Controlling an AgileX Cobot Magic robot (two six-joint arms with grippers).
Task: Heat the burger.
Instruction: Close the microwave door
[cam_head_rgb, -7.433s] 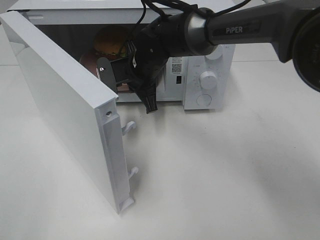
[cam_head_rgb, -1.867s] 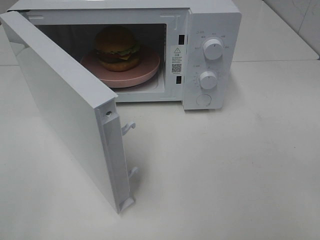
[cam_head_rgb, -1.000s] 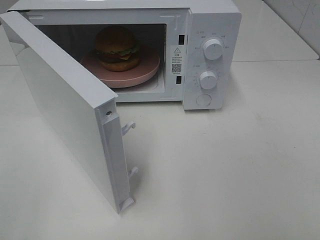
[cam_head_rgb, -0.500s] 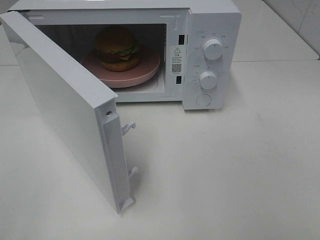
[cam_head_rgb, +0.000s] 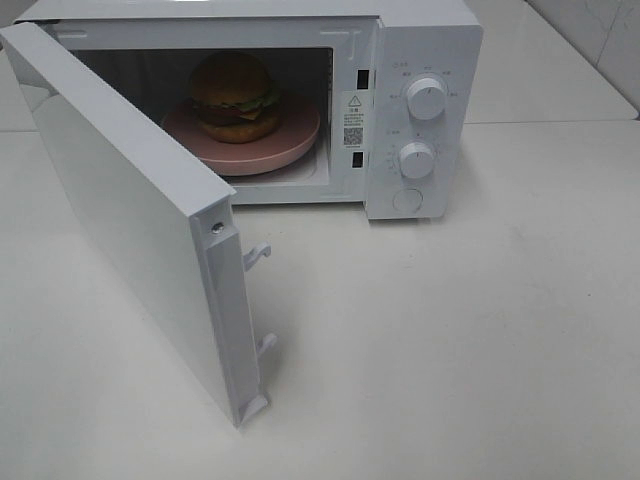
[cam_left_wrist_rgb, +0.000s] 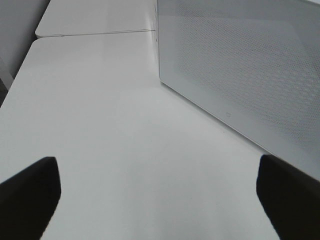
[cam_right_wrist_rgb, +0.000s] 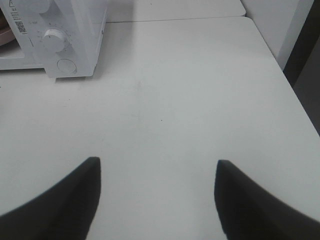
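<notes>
The high camera looks down on the open microwave (cam_head_rgb: 425, 60) from its front; both wrist cameras sit low over the worktop (cam_right_wrist_rgb: 190, 100), each glimpsing the microwave.

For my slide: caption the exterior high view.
Burger on a pink plate inside the white microwave, door swung open.

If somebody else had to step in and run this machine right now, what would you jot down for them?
Left gripper: open, empty, above the white table.
Right gripper: open, empty, above the table, in front of the microwave.
Golden-brown domed burger: on the flat pink round plate inside the white boxy microwave.
Done: burger loaded.
Left: shut the wide-open white door, then probably turn the round white knobs to start heating.
</notes>
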